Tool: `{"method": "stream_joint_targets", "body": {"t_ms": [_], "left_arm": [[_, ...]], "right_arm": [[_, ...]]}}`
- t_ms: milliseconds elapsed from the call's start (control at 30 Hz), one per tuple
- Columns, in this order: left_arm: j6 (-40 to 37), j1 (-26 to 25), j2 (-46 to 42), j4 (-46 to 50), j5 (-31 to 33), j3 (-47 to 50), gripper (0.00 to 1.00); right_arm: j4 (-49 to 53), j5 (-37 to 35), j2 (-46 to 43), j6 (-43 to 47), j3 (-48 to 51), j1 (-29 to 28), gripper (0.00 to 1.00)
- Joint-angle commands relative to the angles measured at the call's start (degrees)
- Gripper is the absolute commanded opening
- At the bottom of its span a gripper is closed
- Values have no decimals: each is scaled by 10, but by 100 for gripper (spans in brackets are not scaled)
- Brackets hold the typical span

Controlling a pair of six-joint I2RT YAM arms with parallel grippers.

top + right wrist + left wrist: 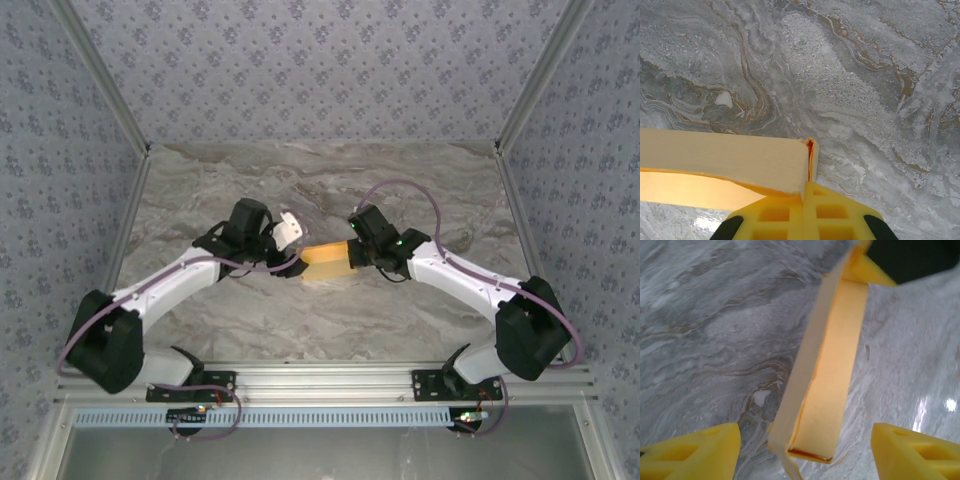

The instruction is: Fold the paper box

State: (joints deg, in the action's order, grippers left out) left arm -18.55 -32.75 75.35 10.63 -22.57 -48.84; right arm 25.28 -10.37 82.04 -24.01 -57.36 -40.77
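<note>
The paper box [326,260] is a long, flat orange-yellow cardboard sleeve held a little above the marble table between both arms. My right gripper [353,254] is shut on its right end; in the right wrist view the yellow fingers [805,210] pinch the box [725,162] at its end flap. My left gripper [296,250] is at the box's left end. In the left wrist view its yellow fingers [695,452] stand wide open on either side of the box's near end [832,375], touching nothing. A loose pale flap hangs along the box's left side there.
The grey-veined marble table [330,180] lies bare behind and in front of the box. Patterned walls and aluminium posts [520,100] close in the back and sides. A metal rail [330,380] with the arm bases runs along the near edge.
</note>
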Motion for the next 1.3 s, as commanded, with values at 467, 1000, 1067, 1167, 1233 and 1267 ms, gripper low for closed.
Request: {"method": "stream_joint_targets", "body": {"t_ms": [467, 1000, 1067, 1167, 1233, 1267], "left_arm": [[167, -22, -28, 8, 58, 25, 29], [181, -28, -1, -12, 52, 13, 8], [188, -29, 1, -14, 55, 13, 5], [214, -34, -3, -19, 58, 14, 1], [243, -38, -8, -25, 60, 17, 0], [258, -39, -10, -29, 60, 18, 0]], "right_arm": [[38, -2, -3, -4, -7, -7, 1], [37, -2, -4, -3, -6, -8, 1], [38, -2, -4, -4, -6, -9, 1], [37, -1, -5, -6, -6, -9, 1], [37, -1, -5, -7, -6, -10, 1], [36, -2, -5, -8, -6, -11, 1]]}}
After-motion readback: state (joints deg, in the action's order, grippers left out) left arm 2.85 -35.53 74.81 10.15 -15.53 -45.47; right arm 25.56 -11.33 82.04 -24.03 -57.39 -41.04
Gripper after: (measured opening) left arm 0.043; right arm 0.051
